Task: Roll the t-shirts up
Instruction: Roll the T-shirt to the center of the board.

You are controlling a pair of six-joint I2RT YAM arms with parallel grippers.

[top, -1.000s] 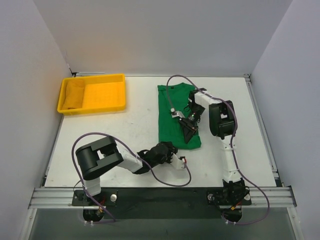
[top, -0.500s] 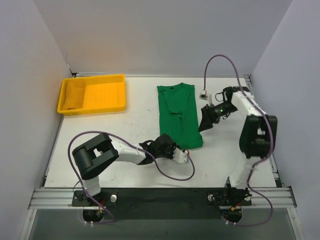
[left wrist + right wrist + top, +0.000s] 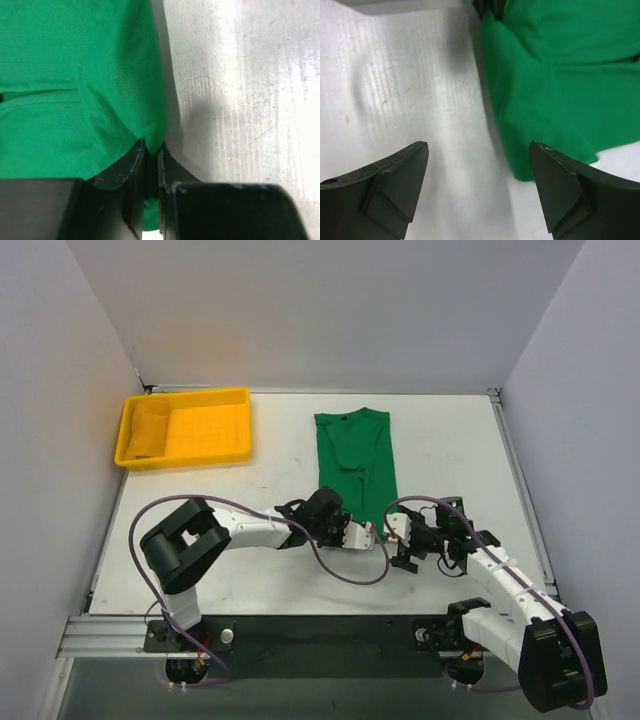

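The green t-shirt (image 3: pixel 355 455) lies folded into a long strip in the middle of the table, neck at the far end. My left gripper (image 3: pixel 372 533) sits at the shirt's near left corner. In the left wrist view this gripper (image 3: pixel 151 150) is shut on a pinch of the green fabric (image 3: pixel 75 75) at its edge. My right gripper (image 3: pixel 398 543) is just right of the near right corner, low over the table. Seen from the right wrist, the gripper (image 3: pixel 479 150) stands wide open with bare table between its fingers, and the shirt's corner (image 3: pixel 555 85) lies ahead to the right.
A yellow tray (image 3: pixel 215 430) stands at the far left with a yellow cloth (image 3: pixel 147 430) bunched in its left end. Purple cables loop over the table near both arms. White walls close in the table on three sides.
The right arm swung from the shirt's far right side down to its near right corner, and its gripper opened wide. The left gripper stayed at the hem and closed on the fabric.
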